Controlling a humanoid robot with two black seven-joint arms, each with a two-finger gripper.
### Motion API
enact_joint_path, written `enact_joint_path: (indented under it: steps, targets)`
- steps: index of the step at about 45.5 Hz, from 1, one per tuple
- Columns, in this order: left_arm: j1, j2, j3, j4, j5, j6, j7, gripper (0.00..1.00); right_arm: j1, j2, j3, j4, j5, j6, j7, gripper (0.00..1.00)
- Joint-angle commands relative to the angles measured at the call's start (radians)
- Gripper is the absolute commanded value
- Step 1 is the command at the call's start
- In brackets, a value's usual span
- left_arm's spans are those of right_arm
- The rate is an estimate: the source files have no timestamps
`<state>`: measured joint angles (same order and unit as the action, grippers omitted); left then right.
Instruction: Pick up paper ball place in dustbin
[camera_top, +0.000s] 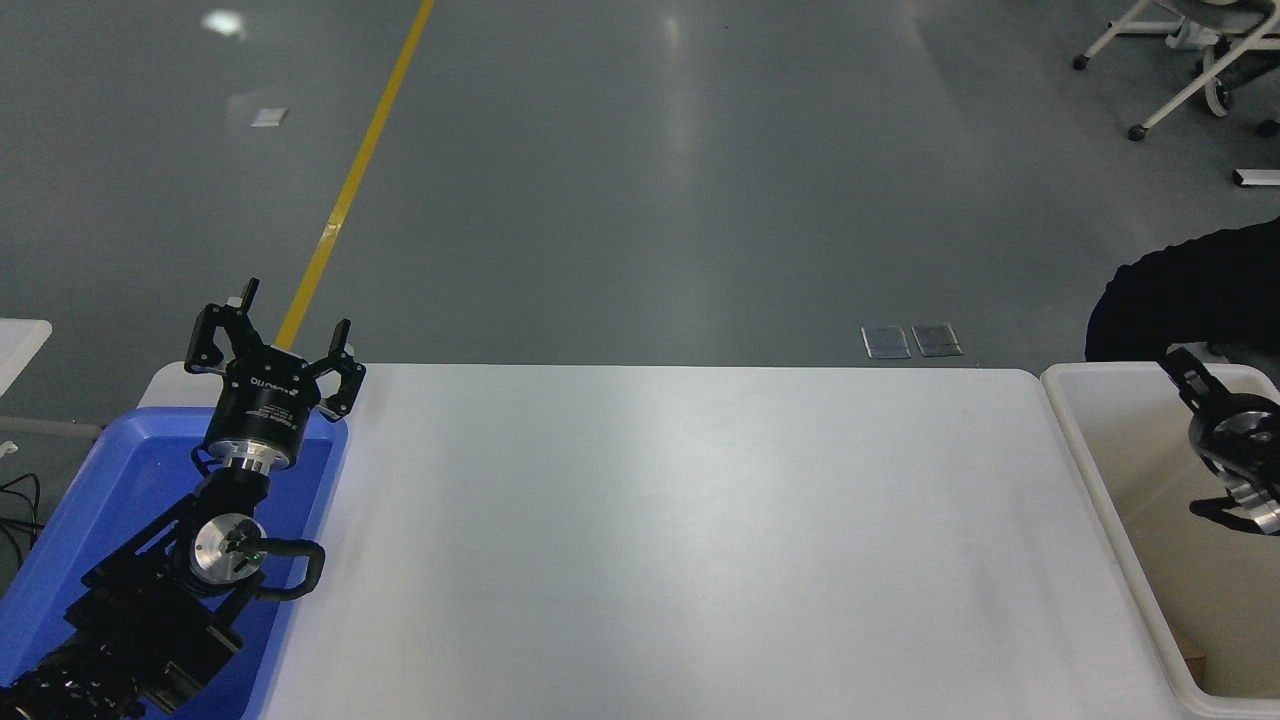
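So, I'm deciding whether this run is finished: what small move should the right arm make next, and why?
Probably lift the right gripper up and back toward the robot's side, away from the dustbin. It hangs over the bin with no paper ball seen in it, and none lies on the table. No ball shows in the visible part of the bin either, so the drop itself can't be confirmed. The left gripper sits parked over the blue tray.

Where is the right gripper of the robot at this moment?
In the head view, the right gripper is at the picture's right edge, raised over the off-white dustbin near its far rim, beyond the white table's right end.
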<state>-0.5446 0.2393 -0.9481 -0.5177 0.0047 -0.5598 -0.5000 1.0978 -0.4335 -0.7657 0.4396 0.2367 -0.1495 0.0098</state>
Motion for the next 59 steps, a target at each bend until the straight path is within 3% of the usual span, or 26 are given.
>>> enact_joint_path:
  steps: [1,23,37,59]
  targets:
    - [0.0,0.0,0.002,-0.001,0.0,0.0,0.001,0.98,0.194,0.111,-0.168,0.054,0.001,0.074,-0.001,1.0]
    - [0.0,0.0,0.002,0.001,0.0,0.0,0.0,0.98,0.658,0.208,-0.438,0.488,0.007,0.396,-0.004,1.0]
    - [0.002,0.0,0.0,0.001,0.0,0.001,0.0,0.98,0.887,0.294,-0.474,0.689,0.007,0.61,-0.013,1.0]
    - [0.002,0.001,0.0,0.001,-0.002,0.001,-0.002,0.98,1.132,0.308,-0.475,0.933,0.007,0.68,-0.07,1.0]
